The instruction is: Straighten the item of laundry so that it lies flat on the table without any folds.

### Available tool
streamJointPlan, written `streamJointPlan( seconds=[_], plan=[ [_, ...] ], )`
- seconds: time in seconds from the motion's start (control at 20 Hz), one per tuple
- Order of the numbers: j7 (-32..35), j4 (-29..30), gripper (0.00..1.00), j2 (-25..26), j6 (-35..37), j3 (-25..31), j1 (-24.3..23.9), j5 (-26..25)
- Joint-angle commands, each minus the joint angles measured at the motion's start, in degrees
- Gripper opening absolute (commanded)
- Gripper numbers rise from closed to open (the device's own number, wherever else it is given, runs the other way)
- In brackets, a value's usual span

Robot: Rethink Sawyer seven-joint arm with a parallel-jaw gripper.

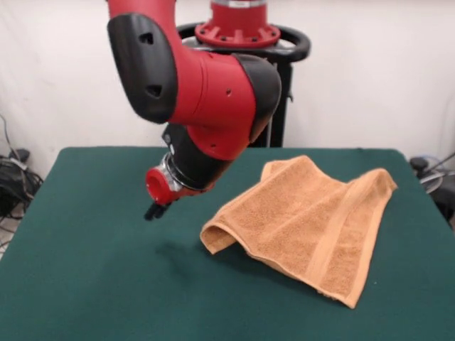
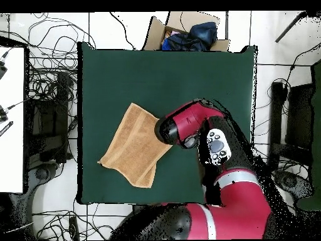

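In the front view the towel (image 1: 306, 224) lies on the right half of the green table (image 1: 85, 284), its long axis running on a slant from the near left corner up toward the far right. It is not flat: the near left corner is curled over into a rounded fold, and an upper layer with a paler border band lies doubled across the right part, ending in a point at the near right. The far right corner reaches close to the table's right edge, while the whole left half of the cloth-top is open, as is a strip along the near edge. The gripper (image 1: 155, 210) hangs off the red and black arm (image 1: 206, 92) just above the felt, left of the towel and apart from it, casting a faint shadow below; its dark tips are pressed together. In the overhead view the towel (image 2: 131, 147) sits toward the table's (image 2: 207, 75) left side, a tilted oblong. The arm (image 2: 188, 122) covers the gripper here, beside the towel's right edge.
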Motion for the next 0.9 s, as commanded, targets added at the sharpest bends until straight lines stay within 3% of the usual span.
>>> streamJointPlan(
  seconds=[0.05,0.2,0.4,0.65,0.9],
  plan=[
    [11.9,2.7,0.0,-2.8,-3.6,-3.0,-1.1,4.7],
    [0.8,10.2,0.0,-5.4,-7.3,5.3,-8.5,14.1],
    [-5.6,13.2,0.0,-4.1,-10.6,11.5,-13.6,19.3],
    [-9.2,13.9,0.0,-1.4,-12.6,15.3,-16.9,21.0],
    [-9.6,13.1,0.0,0.8,-16.9,17.1,-17.9,18.4]
  ],
)
